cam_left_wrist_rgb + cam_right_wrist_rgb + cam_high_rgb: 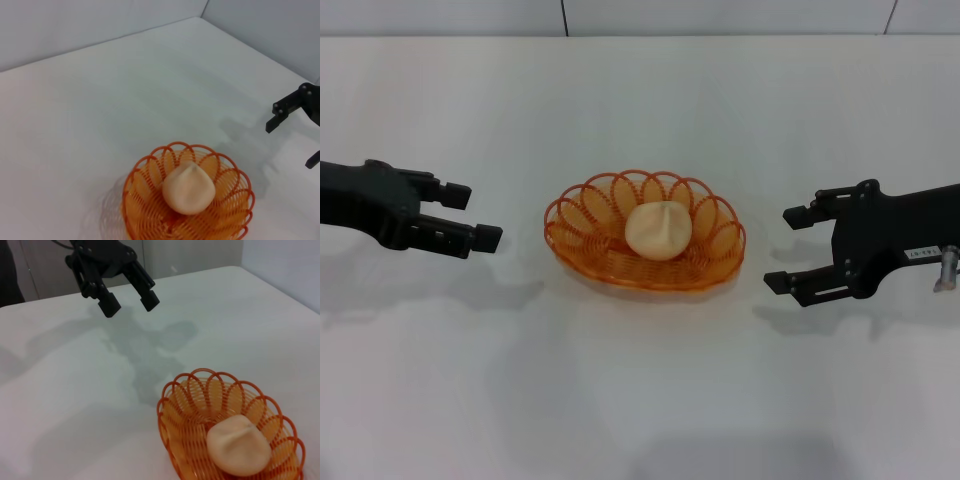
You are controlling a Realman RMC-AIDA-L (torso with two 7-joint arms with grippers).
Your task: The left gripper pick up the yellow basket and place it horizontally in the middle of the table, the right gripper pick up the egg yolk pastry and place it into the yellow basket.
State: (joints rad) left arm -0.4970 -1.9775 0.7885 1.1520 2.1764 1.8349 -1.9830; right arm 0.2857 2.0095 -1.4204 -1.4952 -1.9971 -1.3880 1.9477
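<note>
Beige egg yolk pastry (658, 231) inside orange basket (582, 245); left pincer (478, 214), right pincer (785, 249) flank it, released, apart.

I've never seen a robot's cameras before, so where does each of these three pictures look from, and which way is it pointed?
Head view: from the robot's head, forward and down at the table; the basket holds the pastry, with the left pincer and right pincer open on either side.
Left wrist view: from the left arm, across the basket toward the right pincer; no own fingers show.
Right wrist view: from the right arm, across the basket toward the left pincer.
All three share basket and pastry.
</note>
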